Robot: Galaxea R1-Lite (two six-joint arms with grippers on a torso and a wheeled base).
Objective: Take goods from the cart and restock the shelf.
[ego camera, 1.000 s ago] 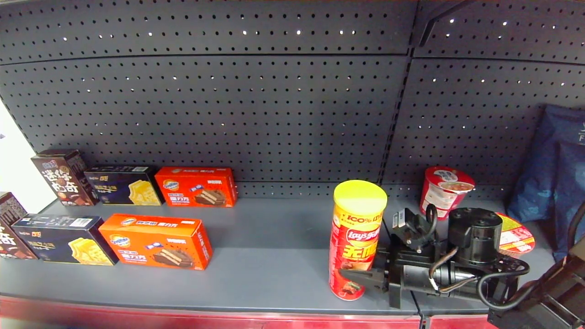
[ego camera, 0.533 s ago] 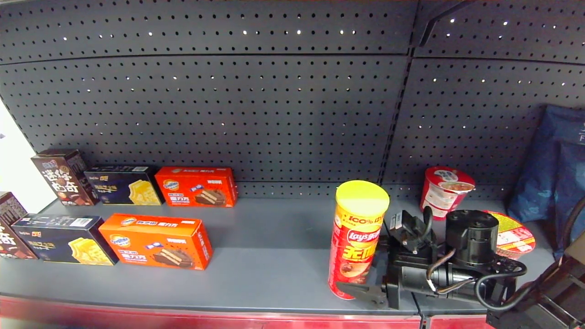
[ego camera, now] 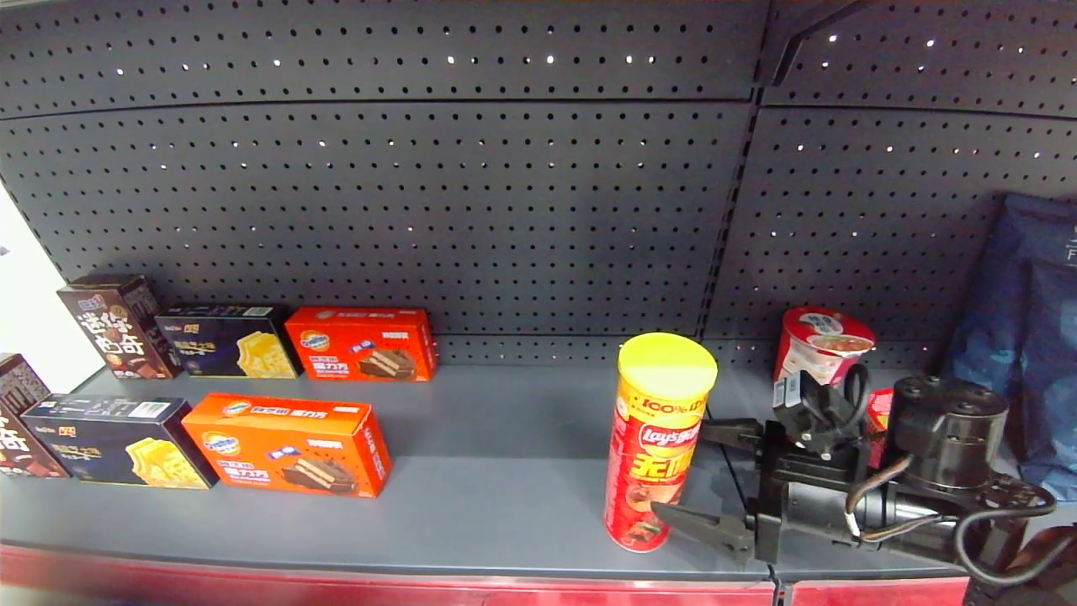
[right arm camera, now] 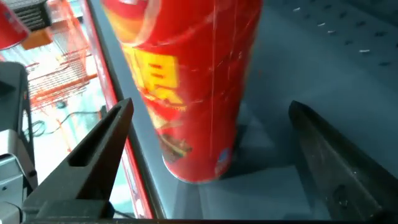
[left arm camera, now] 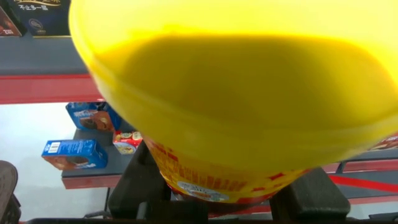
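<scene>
Has pulled the right gripper back toward the robot's right over the last second, off the chip can it was set around, and has spread the jaws wide. Leaves the can standing upright near the front edge of the shelf, yellow lid on top, well apart from the orange wafer boxes on the left and nearer the front than the cup noodles on the right. Seen from the right wrist, flanks the lower part of the chip can with the two fingers of the right gripper, neither touching it. Holds a second chip can in the left gripper, jaws closed against its sides below the yellow lid. Looks like a light load for its height: a stiff paperboard tube with a smooth glossy wrap, so probably slippery and easy to tip, and with brittle contents that would not forgive a drop. Best taken around the middle of the body, jaws square to the round wall, firm but not crushing. Better to avoid the plastic lid, likely to flex or pop off under a pinch. For the held can, calls for setting the base down flat beside the first one, with enough room left not to nudge that one over, and for opening the jaws only once the base sits fully on the shelf.
</scene>
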